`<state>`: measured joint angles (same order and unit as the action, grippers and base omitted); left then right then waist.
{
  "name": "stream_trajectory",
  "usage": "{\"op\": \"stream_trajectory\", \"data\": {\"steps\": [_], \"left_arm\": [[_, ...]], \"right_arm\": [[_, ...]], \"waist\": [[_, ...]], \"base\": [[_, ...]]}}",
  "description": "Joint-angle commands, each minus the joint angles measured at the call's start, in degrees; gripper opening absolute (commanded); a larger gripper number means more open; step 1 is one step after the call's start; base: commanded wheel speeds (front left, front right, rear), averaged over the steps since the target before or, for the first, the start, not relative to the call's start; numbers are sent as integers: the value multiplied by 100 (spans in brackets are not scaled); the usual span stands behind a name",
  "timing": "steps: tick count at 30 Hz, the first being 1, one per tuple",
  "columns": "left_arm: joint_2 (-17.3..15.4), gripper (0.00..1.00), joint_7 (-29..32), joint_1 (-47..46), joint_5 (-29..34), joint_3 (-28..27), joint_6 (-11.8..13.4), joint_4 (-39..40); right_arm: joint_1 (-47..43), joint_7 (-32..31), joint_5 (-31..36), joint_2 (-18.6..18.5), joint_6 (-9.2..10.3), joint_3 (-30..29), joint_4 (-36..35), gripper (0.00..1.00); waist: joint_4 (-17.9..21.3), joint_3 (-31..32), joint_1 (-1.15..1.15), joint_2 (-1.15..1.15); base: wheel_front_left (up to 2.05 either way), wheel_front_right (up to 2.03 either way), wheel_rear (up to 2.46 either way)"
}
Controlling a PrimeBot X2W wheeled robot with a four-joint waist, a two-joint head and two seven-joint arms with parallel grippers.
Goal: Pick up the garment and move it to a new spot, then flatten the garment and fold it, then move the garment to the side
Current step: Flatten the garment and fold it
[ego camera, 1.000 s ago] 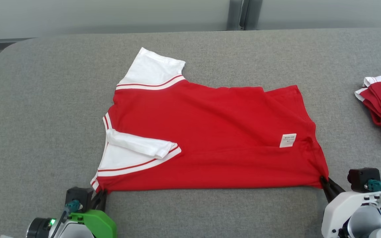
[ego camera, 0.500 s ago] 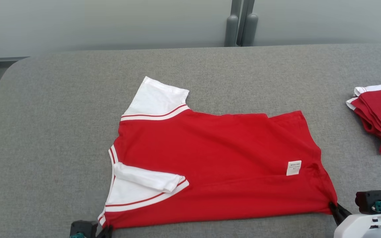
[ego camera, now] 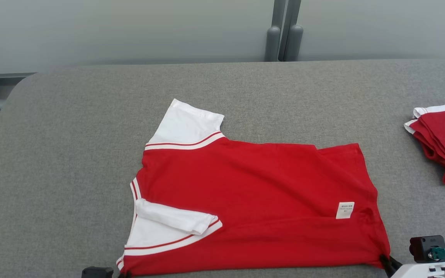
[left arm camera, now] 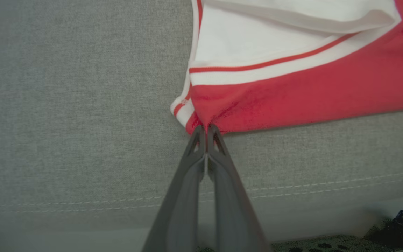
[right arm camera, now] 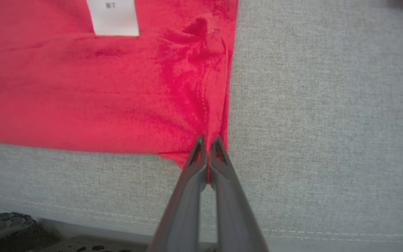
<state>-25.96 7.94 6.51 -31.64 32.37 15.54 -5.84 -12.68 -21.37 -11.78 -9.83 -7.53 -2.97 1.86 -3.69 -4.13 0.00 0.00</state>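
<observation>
The red shirt (ego camera: 253, 200) lies spread flat on the grey table (ego camera: 72, 154). It fills the middle of the head view and reaches down toward 6 o'clock. Its white sleeves (ego camera: 189, 123) are at the 9 o'clock end: one sticks out toward 11 o'clock, the other is folded over onto the body near 7 o'clock. A small white label (ego camera: 345, 210) sits on the red cloth toward 4 o'clock. The left gripper (left arm camera: 206, 128) is pinched tight on the shirt's near corner at 7 o'clock, just beside the striped trim (left arm camera: 182, 106), and the cloth puckers where it bites. The right gripper (right arm camera: 208, 140) is likewise closed on the near corner at 5 o'clock, with red cloth caught in its grip. A pile of folded red shirts (ego camera: 444, 143) rests well apart at 3 o'clock.
</observation>
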Motion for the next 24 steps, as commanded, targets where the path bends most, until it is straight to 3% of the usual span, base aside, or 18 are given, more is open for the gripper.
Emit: {"op": "stream_trajectory", "data": {"steps": [1, 2, 15, 19, 24], "left_arm": [[-16, 100, -46, 38, 13, -12, -24, -26], [2, 100, -93, 41, -1, -29, -13, -45], [296, 100, -1574, -286, -191, -590, -131, -205], [492, 100, -2079, -393, -338, -894, -189, -203], [665, 100, -2273, -457, -311, -1152, -315, -120]], "right_arm": [[-80, -15, -43, 0, 10, 5, 9, 48], [-99, -21, -53, 11, 9, -10, 11, 100], [-238, 761, 295, 283, 9, -527, -247, 100], [-71, 1168, 240, 448, 9, -461, -338, 100], [137, 1766, 1, 588, 9, -289, -297, 100]], "waist": [[5, 23, 0, 0], [10, 38, 0, 0], [-104, 479, 0, 0], [-125, 574, 0, 0], [-120, 691, 0, 0]], "base": [[0, 0, 0], [0, 0, 0], [0, 0, 0], [0, 0, 0], [0, 0, 0]]}}
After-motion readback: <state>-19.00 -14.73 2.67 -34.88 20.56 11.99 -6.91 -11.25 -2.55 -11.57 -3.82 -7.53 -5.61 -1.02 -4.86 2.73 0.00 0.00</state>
